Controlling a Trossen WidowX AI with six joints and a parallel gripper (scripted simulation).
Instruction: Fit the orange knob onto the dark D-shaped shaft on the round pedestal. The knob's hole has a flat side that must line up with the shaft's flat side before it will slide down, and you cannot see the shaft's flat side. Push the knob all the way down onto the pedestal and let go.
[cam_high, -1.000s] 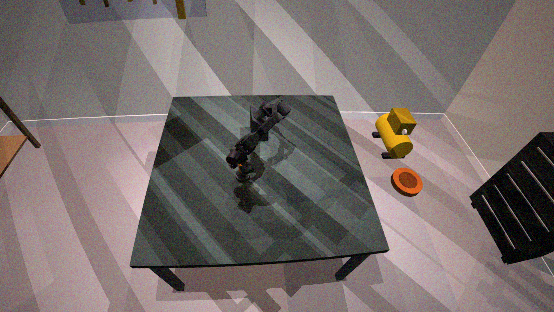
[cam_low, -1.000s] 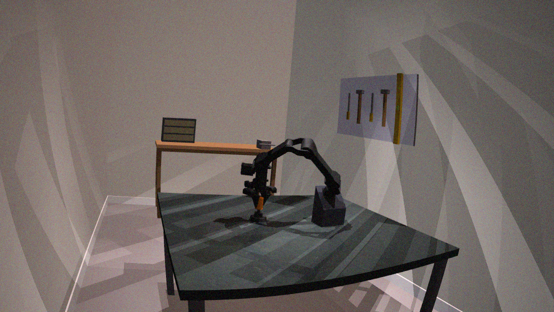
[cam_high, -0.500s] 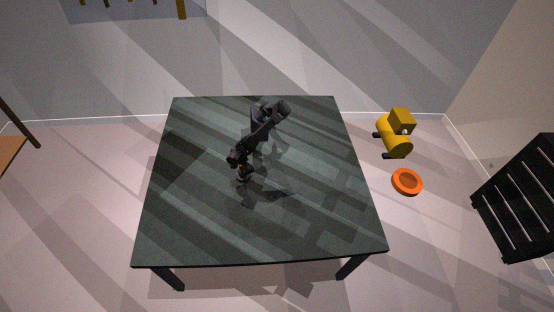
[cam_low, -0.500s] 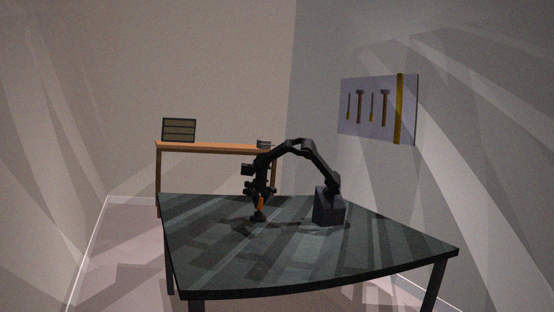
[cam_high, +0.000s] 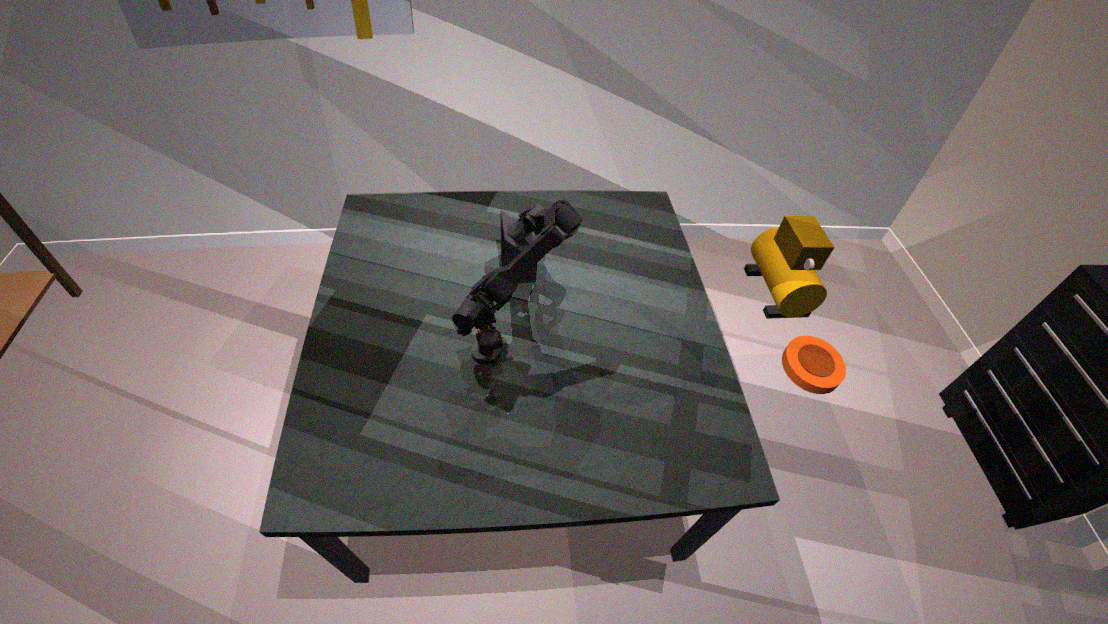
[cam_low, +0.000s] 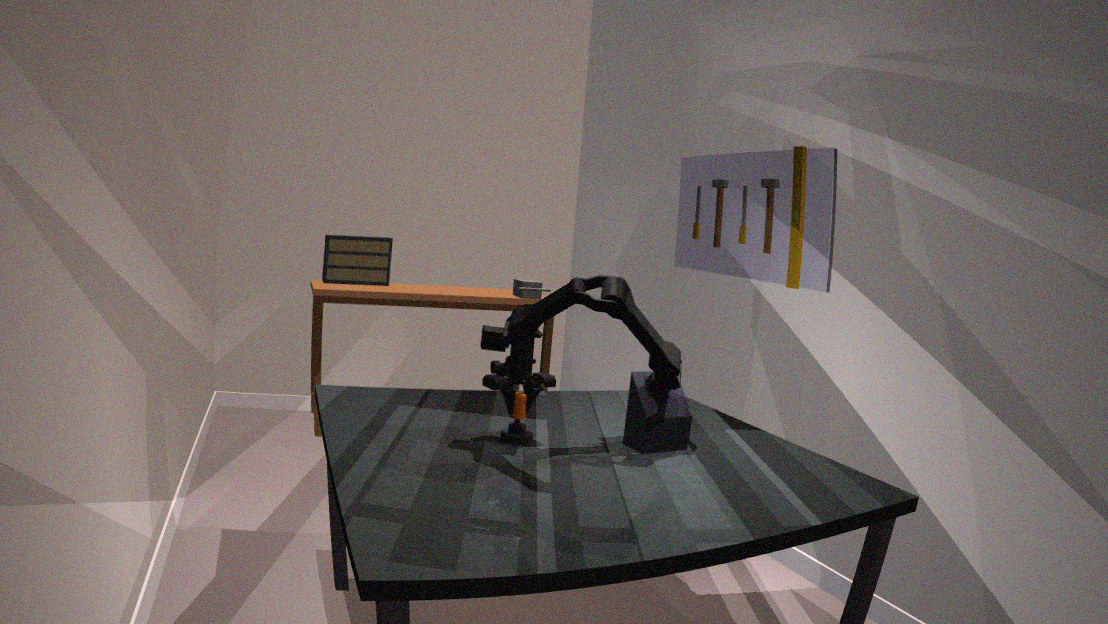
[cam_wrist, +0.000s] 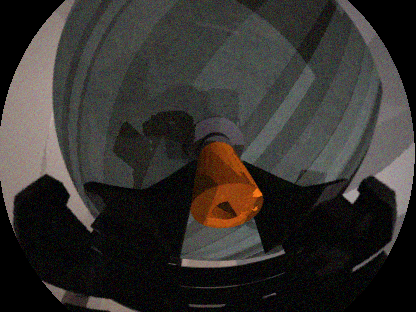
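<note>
My hand (cam_high: 482, 333) (cam_low: 518, 410) (cam_wrist: 218, 164) grasps orange knob. Desk (cam_high: 542, 465) (cam_low: 620, 534) (cam_wrist: 280, 50) carries round pedestal (cam_high: 486, 357) (cam_low: 516, 437) (cam_wrist: 227, 127); nothing seems to block descent. Knob (cam_high: 479, 330) (cam_low: 520, 406) (cam_wrist: 226, 197) upright above pedestal, not seated; whether touching shaft, cannot tell. Best: keep centred, press lightly, twist slowly until flats likely match, then push fully down, release. Forcing early may tilt it.

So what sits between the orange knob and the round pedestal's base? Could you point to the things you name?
A short dark upright piece (cam_low: 517, 425) (cam_wrist: 215, 136), probably the shaft, shows below the orange knob (cam_high: 479, 330) (cam_low: 520, 406) (cam_wrist: 220, 167) in the exterior view.
</note>
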